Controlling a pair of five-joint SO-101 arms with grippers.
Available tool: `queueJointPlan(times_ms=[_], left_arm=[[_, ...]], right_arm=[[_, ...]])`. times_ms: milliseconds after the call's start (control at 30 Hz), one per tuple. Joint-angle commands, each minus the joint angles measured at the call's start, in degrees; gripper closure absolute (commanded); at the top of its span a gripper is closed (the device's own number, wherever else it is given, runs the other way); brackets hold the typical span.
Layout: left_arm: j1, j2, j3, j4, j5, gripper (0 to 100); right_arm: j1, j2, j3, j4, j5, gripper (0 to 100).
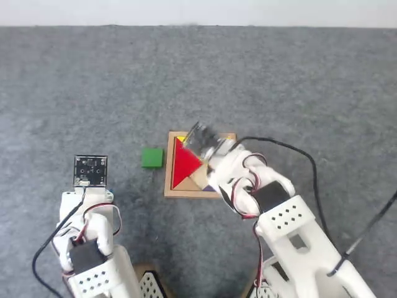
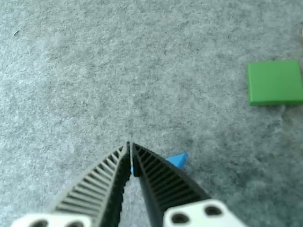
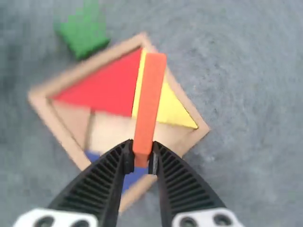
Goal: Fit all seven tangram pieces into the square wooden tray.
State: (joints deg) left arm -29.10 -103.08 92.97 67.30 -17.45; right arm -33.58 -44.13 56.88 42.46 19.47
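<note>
Orange piece (image 3: 149, 94), pinched on edge by the right pincer (image 3: 141, 145), hangs over the tray (image 3: 37, 97) for insertion. Left pincer (image 2: 131, 146) is pressed together.

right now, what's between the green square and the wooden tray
Nothing. In the high view, only a narrow strip of bare grey mat separates the green square from the wooden tray.

Left pincer (image 2: 129, 146) hides most of blue piece (image 2: 179, 160).
</note>
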Motion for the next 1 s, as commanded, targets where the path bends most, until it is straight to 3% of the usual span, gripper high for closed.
queueJointPlan(times_ms=[0,433,967], left_arm=[[0.0,-1.1,-0.1,0.2,-0.5,98],[0.0,-1.1,-0.1,0.2,-0.5,98],[0.0,-1.1,-0.1,0.1,-0.5,98]], right_arm=[[-0.7,-2.3,-5.5,0.4,-16.0,99.0],[0.0,20.0,-13.0,0.4,-35.5,99.0],[4.3,41.2,-22.9,0.6,-39.6,99.0]])
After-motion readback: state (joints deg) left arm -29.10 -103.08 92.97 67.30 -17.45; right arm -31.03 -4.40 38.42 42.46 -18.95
